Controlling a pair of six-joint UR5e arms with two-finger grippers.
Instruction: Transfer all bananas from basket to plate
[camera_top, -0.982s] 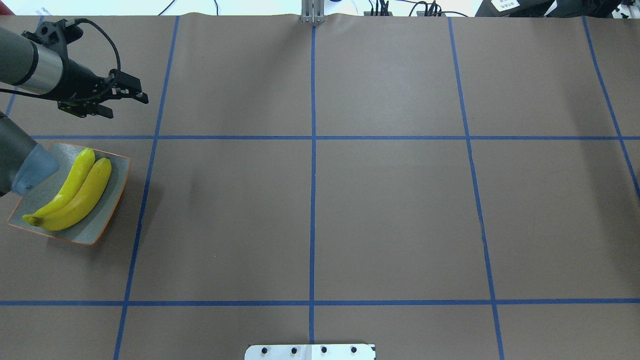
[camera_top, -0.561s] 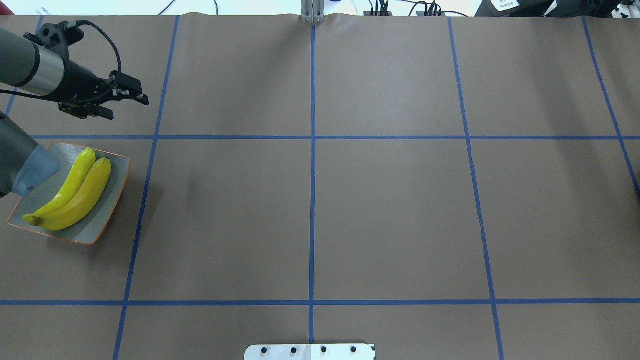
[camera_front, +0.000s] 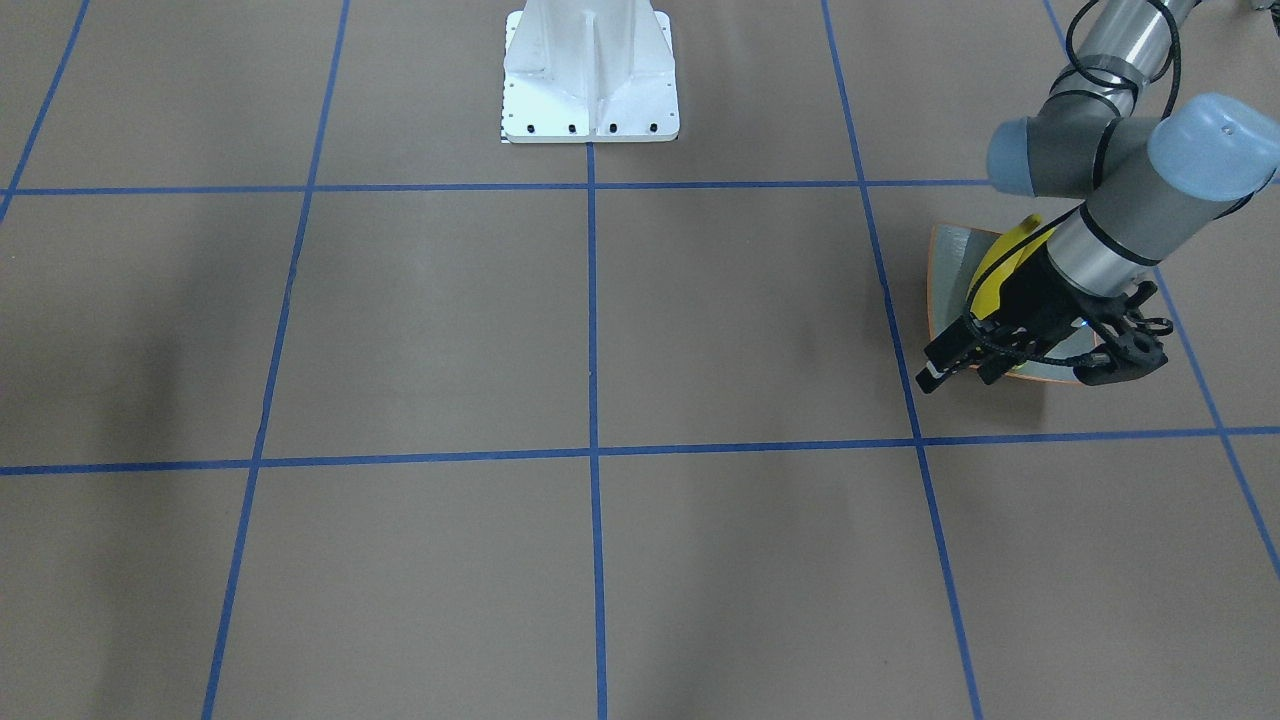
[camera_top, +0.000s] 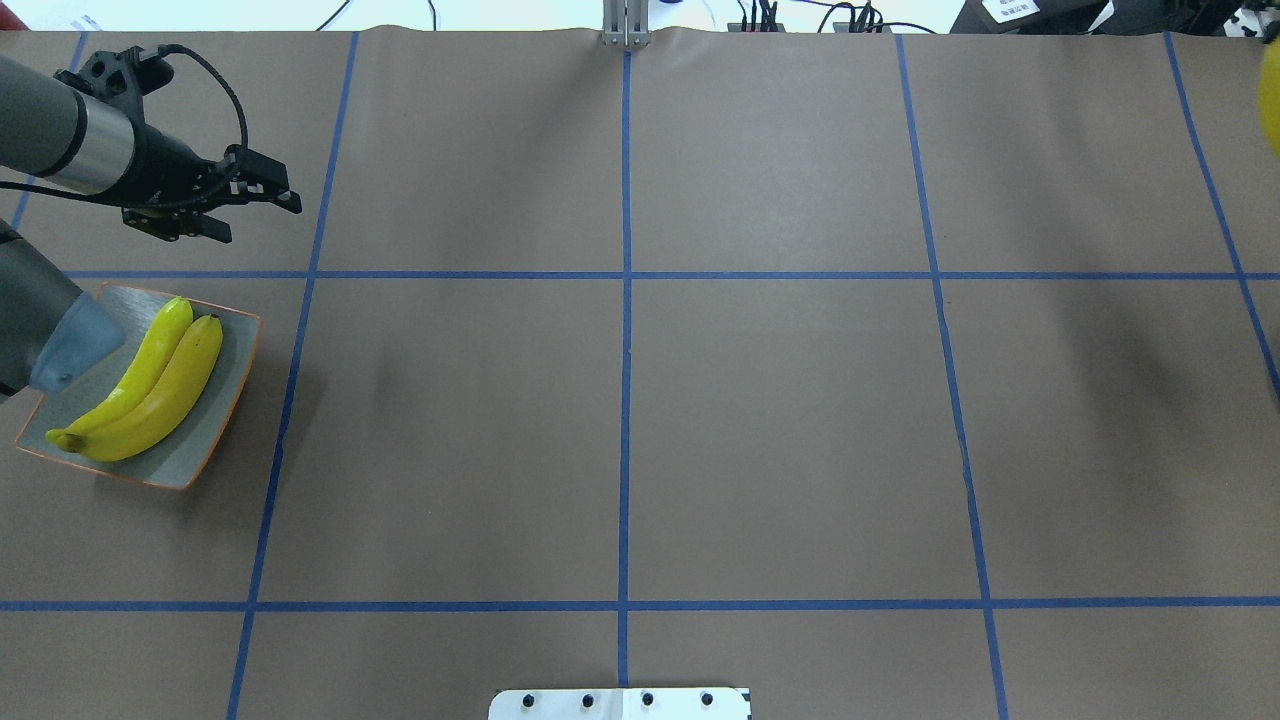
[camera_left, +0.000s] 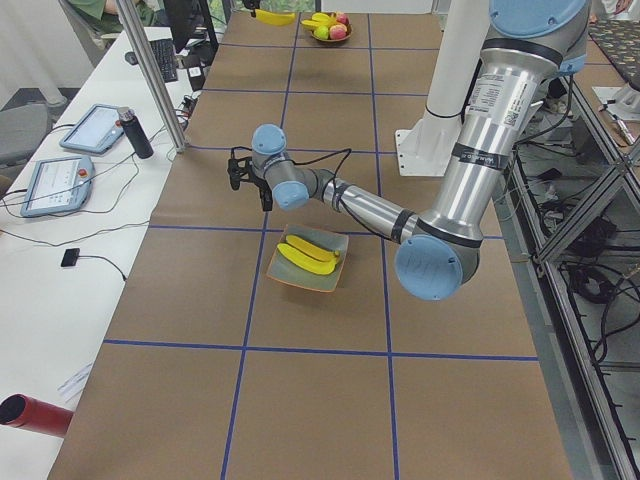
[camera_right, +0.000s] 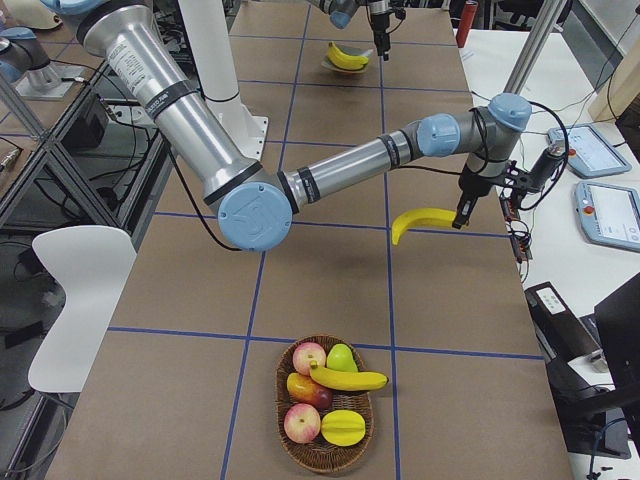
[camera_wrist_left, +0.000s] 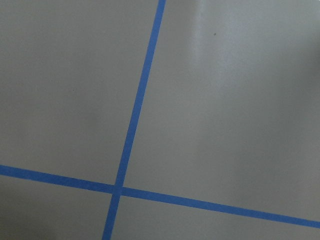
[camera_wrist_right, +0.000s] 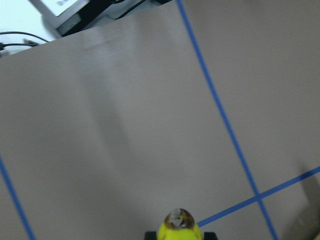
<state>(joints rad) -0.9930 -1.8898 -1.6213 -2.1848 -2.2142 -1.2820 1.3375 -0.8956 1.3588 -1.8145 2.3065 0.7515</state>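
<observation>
Change: a yellow sliver of the carried banana (camera_top: 1273, 95) now shows at the overhead view's right edge, absent a moment ago; a third fruit is likely heading for the plate (camera_top: 205, 440).
Basket (camera_right: 330, 463): nearest in the right-side view, one banana (camera_right: 350, 379) left on the apples (camera_right: 309, 357).
Right gripper (camera_right: 459, 220): clenched on the carried banana's end, above the table (camera_top: 700, 420).
Plate: far end, two bananas (camera_top: 150, 390) lying touching.
Left gripper (camera_top: 260, 220): near the plate, fingers spread, empty.
Look: bright yellow, smooth, curved, brown tips.
</observation>
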